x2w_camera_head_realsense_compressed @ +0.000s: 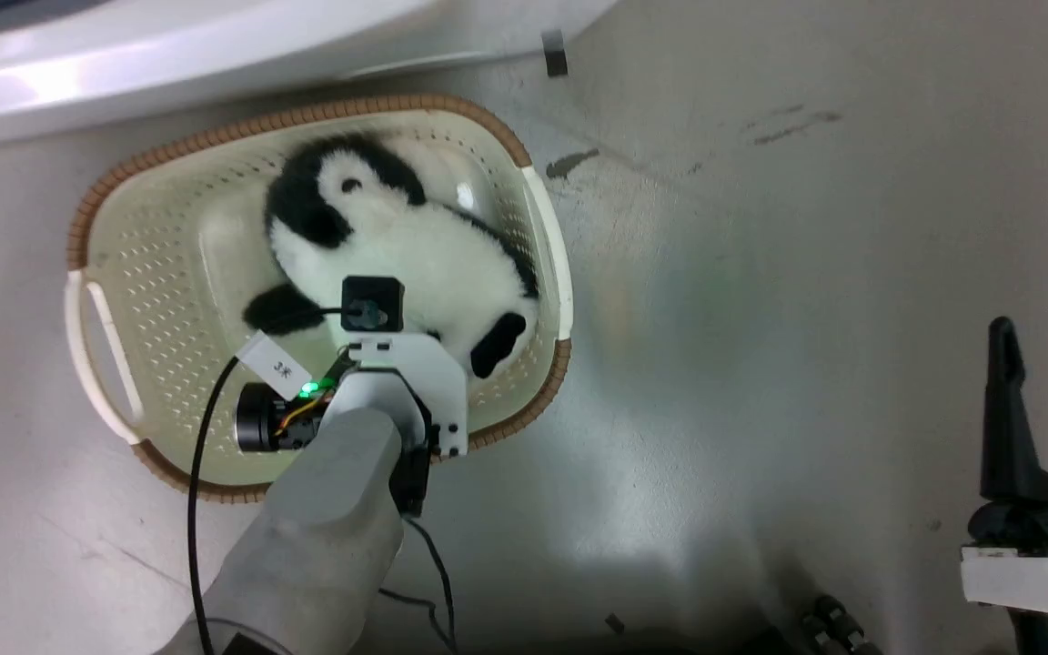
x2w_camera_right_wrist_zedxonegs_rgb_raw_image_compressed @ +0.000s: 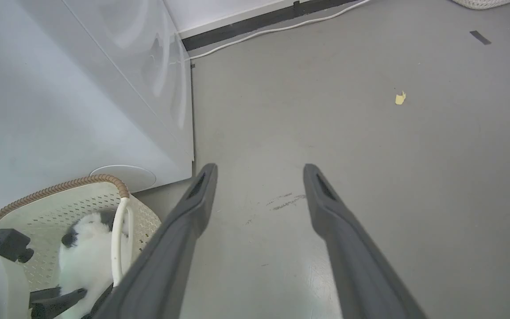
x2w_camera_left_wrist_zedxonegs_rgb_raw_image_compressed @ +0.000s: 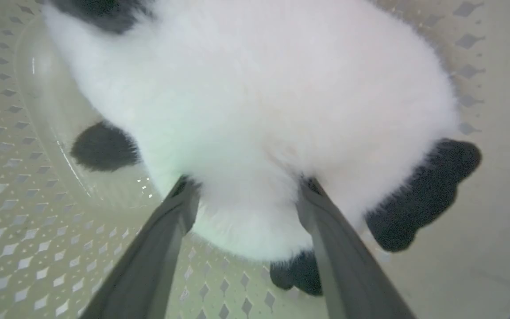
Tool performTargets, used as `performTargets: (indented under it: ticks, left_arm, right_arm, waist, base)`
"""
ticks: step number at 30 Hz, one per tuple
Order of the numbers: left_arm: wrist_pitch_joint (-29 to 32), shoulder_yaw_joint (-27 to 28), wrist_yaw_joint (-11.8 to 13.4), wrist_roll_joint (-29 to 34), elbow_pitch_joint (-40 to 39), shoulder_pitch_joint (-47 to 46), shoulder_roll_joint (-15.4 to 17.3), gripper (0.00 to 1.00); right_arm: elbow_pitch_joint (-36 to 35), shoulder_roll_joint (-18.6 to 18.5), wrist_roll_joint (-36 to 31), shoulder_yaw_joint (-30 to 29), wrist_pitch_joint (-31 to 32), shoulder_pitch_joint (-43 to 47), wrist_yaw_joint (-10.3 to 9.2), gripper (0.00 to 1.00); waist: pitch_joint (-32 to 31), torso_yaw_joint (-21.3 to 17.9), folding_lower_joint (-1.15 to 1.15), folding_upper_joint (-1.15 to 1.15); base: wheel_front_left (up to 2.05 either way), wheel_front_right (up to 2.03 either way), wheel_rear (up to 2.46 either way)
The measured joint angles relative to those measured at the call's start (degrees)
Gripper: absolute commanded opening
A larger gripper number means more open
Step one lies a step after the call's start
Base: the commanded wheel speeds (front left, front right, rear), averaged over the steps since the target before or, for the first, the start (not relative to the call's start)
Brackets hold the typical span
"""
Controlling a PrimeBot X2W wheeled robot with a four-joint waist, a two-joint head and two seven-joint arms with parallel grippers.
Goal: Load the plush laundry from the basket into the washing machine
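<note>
Left gripper [x2w_camera_left_wrist_zedxonegs_rgb_raw_image_compressed: 248,188] is hanging inside the basket [x2w_camera_head_realsense_compressed: 160,273] with its fingers spread, straddling the white lower body of the plush laundry [x2w_camera_head_realsense_compressed: 415,255], which is lying on the basket's floor. I am seeing the right gripper [x2w_camera_right_wrist_zedxonegs_rgb_raw_image_compressed: 259,170] hovering with fingers parted over the floor [x2w_camera_right_wrist_zedxonegs_rgb_raw_image_compressed: 370,177], well apart from the basket, and the washing machine [x2w_camera_right_wrist_zedxonegs_rgb_raw_image_compressed: 60,110] standing just beside the basket.

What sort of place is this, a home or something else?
Likely a laundry corner in a test space or workshop rather than a home: a white washing machine stands on a bare grey floor, with a laundry basket holding a plush panda right beside it.
</note>
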Motion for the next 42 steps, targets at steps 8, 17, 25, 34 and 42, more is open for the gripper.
performTargets:
  ticks: [8, 17, 25, 34, 42]
  left_arm:
    - [-3.0, -5.7, 1.2, -4.9, 2.7, -4.3, -0.1, 0.0]
    - [-6.9, -8.9, 0.1, -10.0, 3.9, -6.0, -0.1, 0.0]
    - [-8.9, -9.6, -2.4, -14.0, 3.6, -6.0, -0.1, 0.0]
    - [-11.8, -10.9, -4.8, -18.0, 3.7, -5.0, -0.1, 0.0]
    - [-13.3, -12.8, -6.8, -21.6, 2.3, -1.8, 0.0, 0.0]
  right_arm:
    - [-1.9, -0.3, 1.8, -1.3, -0.6, 0.2, 0.0, 1.0]
    - [-3.1, -0.7, 2.4, -2.0, -0.6, 0.2, 0.0, 1.0]
    - [-3.4, -1.2, 2.4, -1.5, -0.5, 0.1, 0.0, 1.0]
    - [-2.3, -1.8, 2.6, -0.4, -0.1, -0.7, 0.0, 1.0]
    - [-0.5, -2.7, 2.8, 0.5, 0.4, -1.9, -0.01, 1.0]
  waist:
    - [4.8, -0.4, 0.0, 0.0]
    - [6.2, 0.4, 0.0, 0.0]
    - [5.4, 1.5, 0.0, 0.0]
    - [2.0, 2.4, 0.0, 0.0]
    - [-3.5, 4.8, 0.0, 0.0]
  base:
    - [0.0, 0.0, 0.0]
    - [0.0, 0.0, 0.0]
    - [0.0, 0.0, 0.0]
    - [0.0, 0.0, 0.0]
    - [0.0, 0.0, 0.0]
